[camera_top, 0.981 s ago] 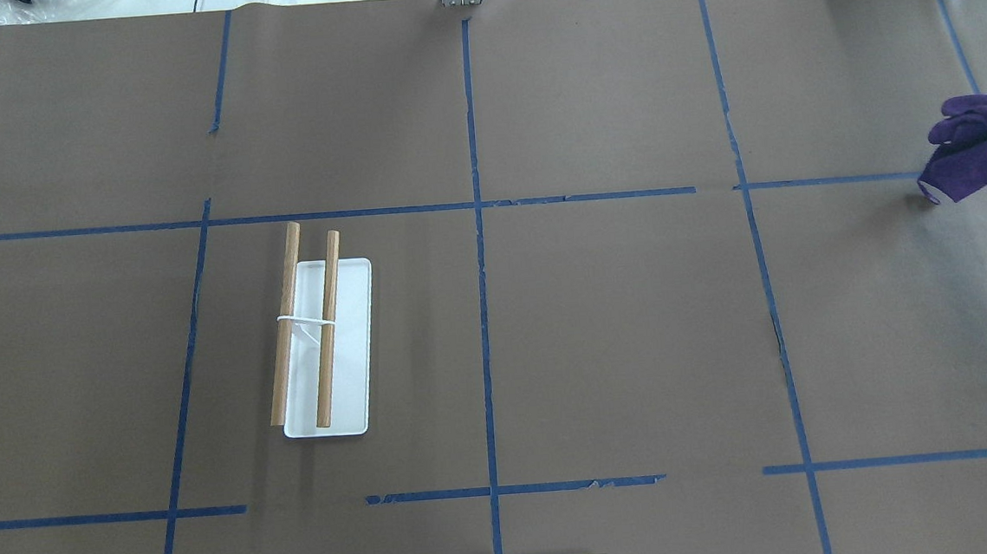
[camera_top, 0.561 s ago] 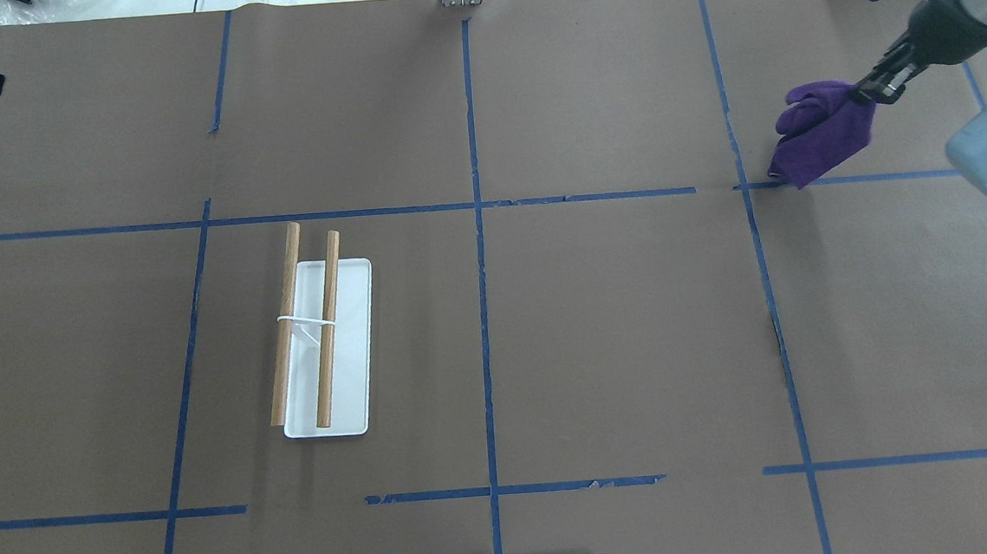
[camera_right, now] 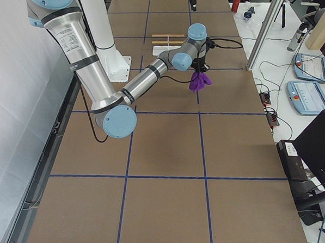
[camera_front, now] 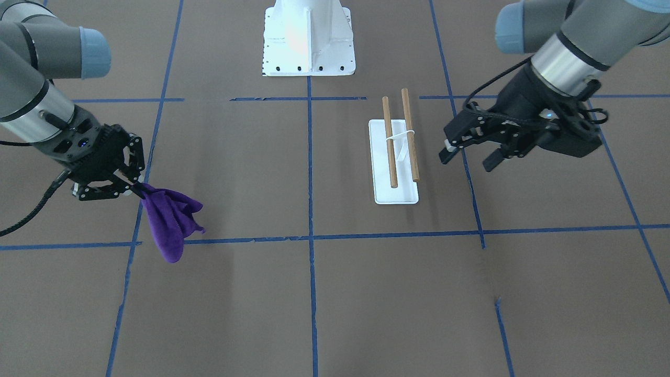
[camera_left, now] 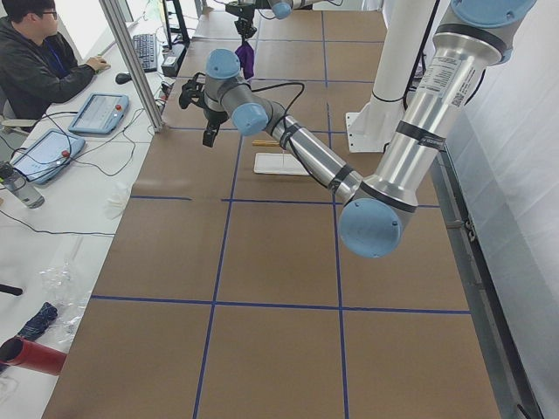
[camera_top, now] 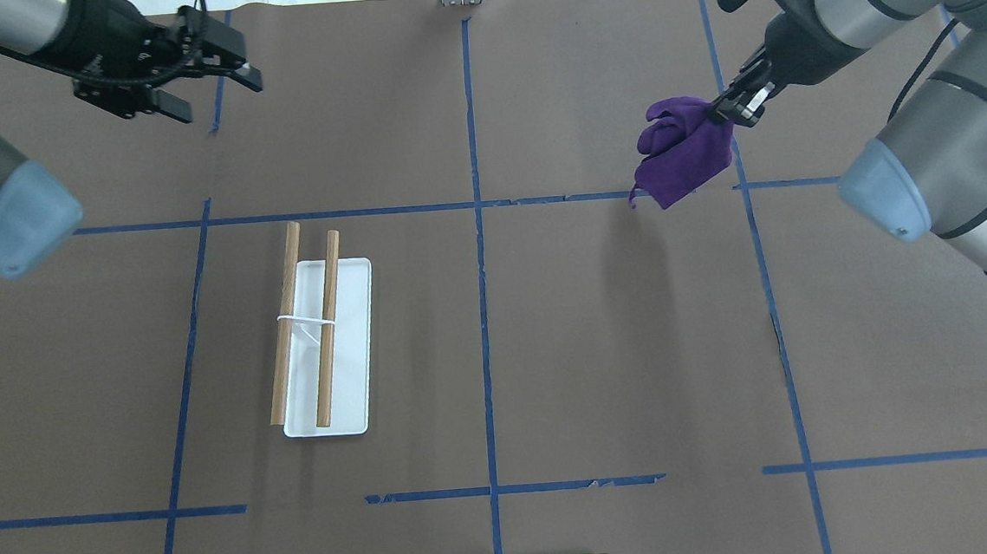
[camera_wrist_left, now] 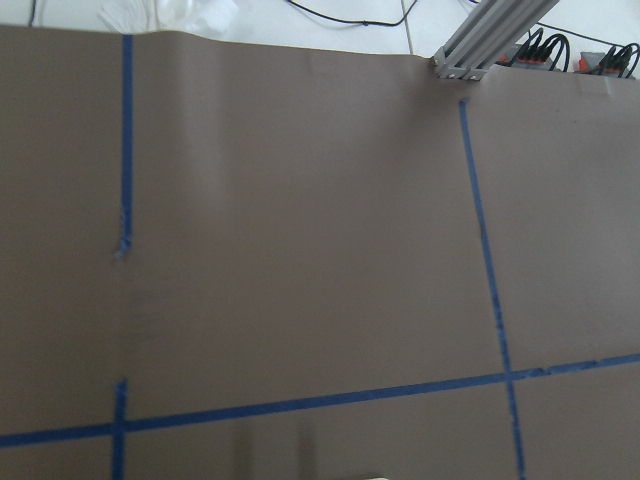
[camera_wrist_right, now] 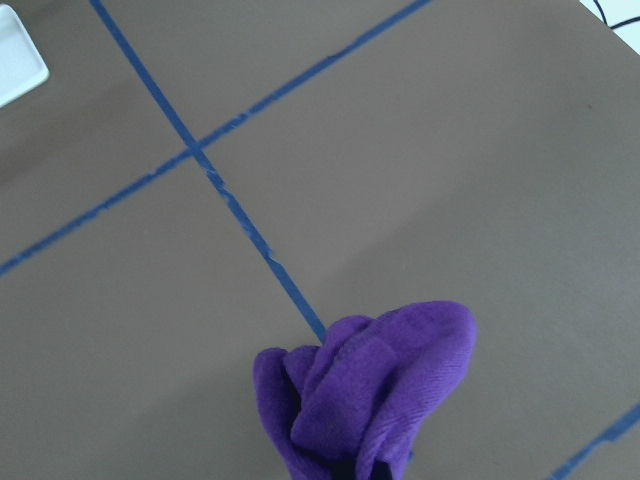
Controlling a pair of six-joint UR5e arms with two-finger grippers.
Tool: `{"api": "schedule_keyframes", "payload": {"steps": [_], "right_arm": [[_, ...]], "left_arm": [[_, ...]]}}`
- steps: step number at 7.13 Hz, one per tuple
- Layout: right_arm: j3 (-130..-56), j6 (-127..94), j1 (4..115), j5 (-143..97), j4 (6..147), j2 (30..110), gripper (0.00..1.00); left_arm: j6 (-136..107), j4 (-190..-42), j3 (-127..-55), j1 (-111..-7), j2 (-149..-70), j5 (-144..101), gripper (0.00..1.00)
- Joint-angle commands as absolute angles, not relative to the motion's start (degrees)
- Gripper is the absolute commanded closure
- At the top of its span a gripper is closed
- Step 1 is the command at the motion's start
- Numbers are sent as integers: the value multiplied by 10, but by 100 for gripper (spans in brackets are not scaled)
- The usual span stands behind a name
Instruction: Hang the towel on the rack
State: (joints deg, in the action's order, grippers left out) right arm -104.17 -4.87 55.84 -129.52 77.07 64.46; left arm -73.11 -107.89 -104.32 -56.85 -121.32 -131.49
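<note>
- Overhead exterior view: right claw [camera_top: 729,108] is clamped on the purple towel [camera_top: 680,147], which hangs bunched beneath it.
- Left claw [camera_top: 219,99] has its fingers apart, holding nothing.
- Rack [camera_top: 346,348] stands on the table [camera_top: 603,347], well apart from both claws and nearer the left claw.

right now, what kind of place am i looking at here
Most likely a robotics lab workcell: a table papered brown and gridded with blue tape, a left arm and right arm by a bolted white pedestal, and an operator seated at a side desk with teach pendants.
</note>
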Motion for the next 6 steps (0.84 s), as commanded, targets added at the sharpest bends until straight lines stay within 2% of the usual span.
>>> {"api": "schedule_keyframes", "payload": {"steps": [1,3,6], "right_arm": [[-1085,-131,486,-1242,770,617,100],[-1109,-195,440,-1205,771,581,100],[-1122,-239,413,-1170,771,560,100]], "left_arm": [[-922,-1155,-1017,-520,-1238,-1304,0],[-1036,-1171,-978,-436,-1279,-1187,0],[-1187,-1228,-934,-407,-1303,-1165,0]]}}
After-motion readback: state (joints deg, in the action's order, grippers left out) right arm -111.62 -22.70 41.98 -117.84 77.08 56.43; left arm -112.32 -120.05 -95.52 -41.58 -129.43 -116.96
